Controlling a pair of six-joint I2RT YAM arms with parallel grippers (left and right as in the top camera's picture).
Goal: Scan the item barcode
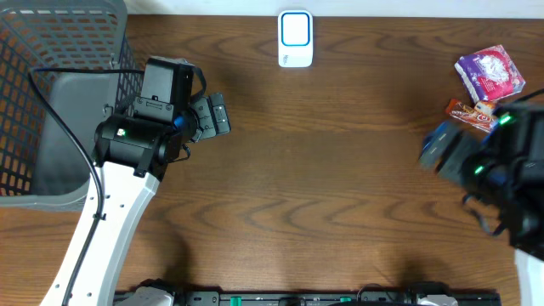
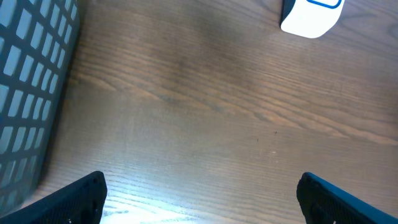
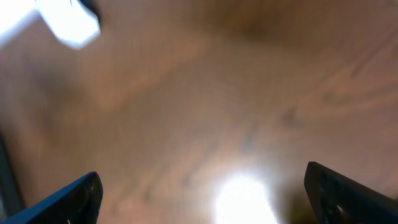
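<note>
overhead view: two arms work over a brown wooden table [image 1: 323, 170]. the left gripper [image 1: 219, 114] sits in the upper left of the frame, just beside a grey mesh basket [image 1: 34, 68], its two fingers apart and nothing between them. the right gripper [image 1: 435, 146] is at the right edge, blurred, and also looks spread with nothing in it. the items to scan lie in the upper right corner: one purple and white packet [image 1: 490, 71] and, just below it, one red-orange bar and one small orange and white packet, touching or nearly so. the red-orange bar runs roughly left to right, with its right end hidden under the right arm. one white scanner [image 1: 295, 38] with a blue outline stands at the top centre, its long axis running up and down the frame. the relation that matters, as i judge it: the packets lie just above and to the right of the right gripper, well apart from the left one, so the right arm is the nearer by far; the scanner is between the two arms, well to the left of the packets.

left wrist view: the two fingertips [image 2: 68, 199] show at the bottom corners, wide apart over bare wood. the scanner [image 2: 311, 15] is at the top right, the basket [image 2: 31, 93] along the left edge. no packet shows here.

right wrist view: heavily blurred. two fingertips [image 3: 62, 199] are at the bottom corners, apart, holding nothing. a white blur in the upper left [image 3: 68, 22] is probably the scanner. the packets are out of frame.
</note>
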